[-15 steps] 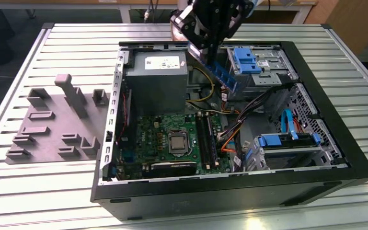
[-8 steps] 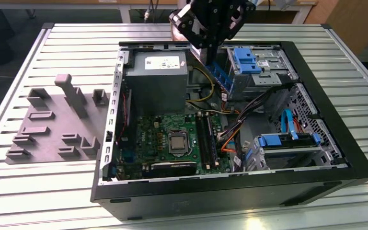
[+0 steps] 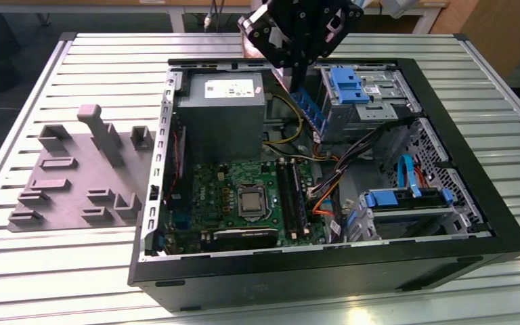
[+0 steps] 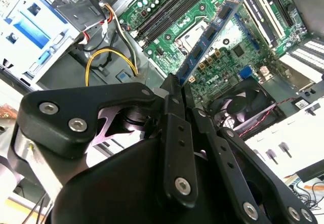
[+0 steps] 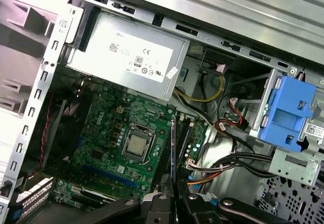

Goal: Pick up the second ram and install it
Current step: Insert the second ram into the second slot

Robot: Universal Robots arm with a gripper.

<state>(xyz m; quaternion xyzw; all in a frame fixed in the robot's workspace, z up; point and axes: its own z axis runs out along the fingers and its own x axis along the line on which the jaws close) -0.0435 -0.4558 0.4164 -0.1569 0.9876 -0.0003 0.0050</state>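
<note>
The second ram (image 3: 308,108) is a thin blue circuit-board stick. It hangs tilted above the open computer case (image 3: 332,264), beside the power supply. My gripper (image 3: 298,71) is shut on the stick's upper end. In the second wrist view the ram (image 4: 212,32) reaches out from my gripper (image 4: 177,85) over the green motherboard (image 4: 243,47). In the first wrist view the ram (image 5: 172,153) is seen edge-on above my gripper (image 5: 172,198). There it lines up near the long dark memory slots (image 5: 183,138), still well above them. The slots (image 3: 289,193) lie right of the processor (image 3: 249,201).
A grey power supply (image 3: 219,112) fills the case's back left. Blue drive-bay clips (image 3: 349,84) and a blue-fronted drive cage (image 3: 405,200) stand on the exterior view's right. Orange and yellow cables (image 3: 325,196) run beside the slots. A grey parts fixture (image 3: 79,176) lies left of the case.
</note>
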